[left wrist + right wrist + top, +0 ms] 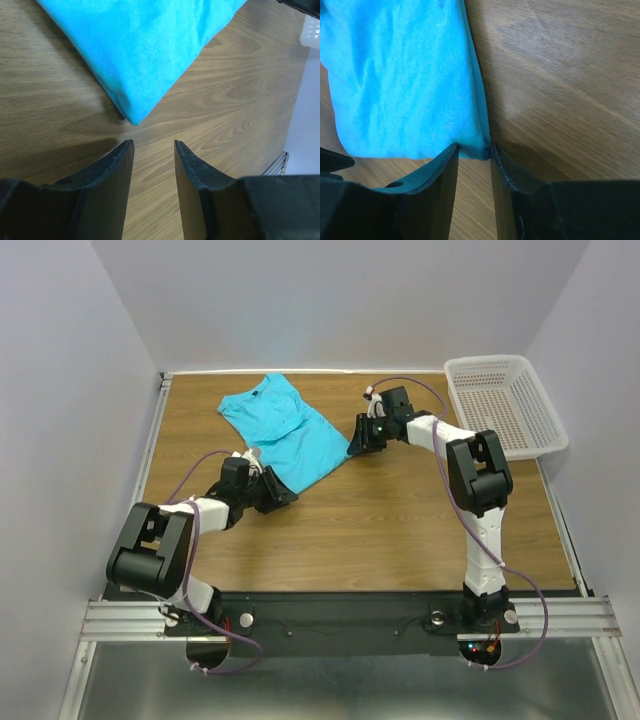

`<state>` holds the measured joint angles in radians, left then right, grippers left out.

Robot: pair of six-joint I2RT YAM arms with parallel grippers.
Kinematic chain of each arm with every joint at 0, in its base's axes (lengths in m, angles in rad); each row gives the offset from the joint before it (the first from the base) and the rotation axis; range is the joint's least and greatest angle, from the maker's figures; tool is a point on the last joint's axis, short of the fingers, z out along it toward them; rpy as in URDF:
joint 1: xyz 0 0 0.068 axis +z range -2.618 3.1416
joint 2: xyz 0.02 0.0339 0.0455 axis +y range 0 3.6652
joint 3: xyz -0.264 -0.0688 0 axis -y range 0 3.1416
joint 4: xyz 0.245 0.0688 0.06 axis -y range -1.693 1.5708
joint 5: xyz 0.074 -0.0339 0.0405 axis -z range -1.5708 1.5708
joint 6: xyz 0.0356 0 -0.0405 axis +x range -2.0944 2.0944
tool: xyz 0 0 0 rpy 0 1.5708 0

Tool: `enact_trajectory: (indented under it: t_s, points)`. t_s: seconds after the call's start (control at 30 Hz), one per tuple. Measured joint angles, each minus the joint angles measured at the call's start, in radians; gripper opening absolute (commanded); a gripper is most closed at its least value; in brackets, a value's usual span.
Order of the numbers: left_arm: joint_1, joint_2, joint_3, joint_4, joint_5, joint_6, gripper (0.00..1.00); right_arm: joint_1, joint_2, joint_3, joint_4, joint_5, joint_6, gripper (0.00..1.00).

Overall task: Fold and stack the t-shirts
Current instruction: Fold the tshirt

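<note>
Right wrist: right gripper [474, 146] unclenched astride t-shirt [405, 75] corner, left gripper [152, 142] released nearby; next pinch both, then fold.

The t-shirt [283, 433] lies on the table [390, 515], left of the basket [500, 359].

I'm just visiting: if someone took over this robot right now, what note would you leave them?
Left gripper open, empty, just short of the shirt's near corner.
Right gripper open, shirt's right corner between its fingertips, not yet pinched.
One shirt in view, on the table; basket far right.
Done: no finished fold, no stack.
Left: grip, fold, stack.
</note>
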<state>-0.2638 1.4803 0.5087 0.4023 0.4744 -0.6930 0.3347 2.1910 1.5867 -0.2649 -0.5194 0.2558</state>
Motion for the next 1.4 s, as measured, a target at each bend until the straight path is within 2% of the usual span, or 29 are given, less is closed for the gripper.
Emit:
enact_trajectory:
  t_s: [0.47, 0.53, 0.57, 0.63, 0.7, 0.83, 0.93, 1.07, 1.13, 1.17, 1.2, 1.23, 1.27, 1.3, 1.37, 1.4]
  points:
    - [-0.008, 0.061, 0.038, 0.019, -0.130, -0.077, 0.47, -0.015, 0.012, 0.000, -0.003, -0.021, 0.013, 0.18]
    - [-0.008, 0.093, 0.064, 0.030, -0.130, -0.080, 0.37, -0.019, 0.012, -0.003, -0.002, -0.026, 0.013, 0.16]
    - [-0.008, 0.113, 0.079, 0.035, -0.129, -0.080, 0.25, -0.020, 0.012, -0.007, -0.002, -0.029, 0.013, 0.14]
    - [-0.008, 0.143, 0.095, 0.042, -0.122, -0.077, 0.09, -0.023, 0.012, -0.018, 0.000, -0.035, 0.015, 0.10]
    - [-0.010, 0.161, 0.096, 0.052, -0.108, -0.078, 0.00, -0.026, 0.012, -0.027, 0.005, -0.045, 0.017, 0.07]
    - [-0.021, 0.160, 0.090, 0.058, -0.092, -0.073, 0.00, -0.033, -0.001, -0.059, 0.020, -0.062, 0.019, 0.04]
    - [-0.050, 0.124, 0.045, 0.061, -0.079, -0.073, 0.00, -0.046, -0.058, -0.148, 0.031, -0.072, 0.016, 0.04]
    - [-0.158, 0.031, -0.053, 0.049, -0.058, -0.095, 0.00, -0.065, -0.159, -0.282, -0.008, -0.070, -0.020, 0.04]
    - [-0.224, -0.016, -0.088, 0.026, -0.046, -0.113, 0.07, -0.069, -0.214, -0.343, -0.042, -0.060, -0.048, 0.04]
    - [-0.265, -0.060, -0.111, -0.001, -0.038, -0.129, 0.11, -0.072, -0.252, -0.380, -0.069, -0.052, -0.064, 0.07]
    - [-0.283, -0.089, -0.126, -0.021, -0.032, -0.141, 0.22, -0.074, -0.286, -0.420, -0.096, -0.041, -0.082, 0.13]
    - [-0.298, -0.129, -0.139, -0.048, -0.028, -0.151, 0.27, -0.074, -0.312, -0.445, -0.116, -0.035, -0.099, 0.21]
    - [-0.304, -0.165, -0.146, -0.074, -0.028, -0.163, 0.32, -0.074, -0.336, -0.469, -0.139, -0.027, -0.115, 0.39]
    - [-0.304, -0.207, -0.150, -0.112, -0.030, -0.164, 0.41, -0.073, -0.356, -0.489, -0.162, -0.023, -0.135, 0.46]
    - [-0.304, -0.304, -0.148, -0.179, -0.044, -0.171, 0.44, -0.075, -0.392, -0.505, -0.201, -0.018, -0.172, 0.60]
    - [-0.304, -0.345, -0.142, -0.219, -0.053, -0.171, 0.47, -0.079, -0.407, -0.505, -0.211, -0.012, -0.183, 0.63]
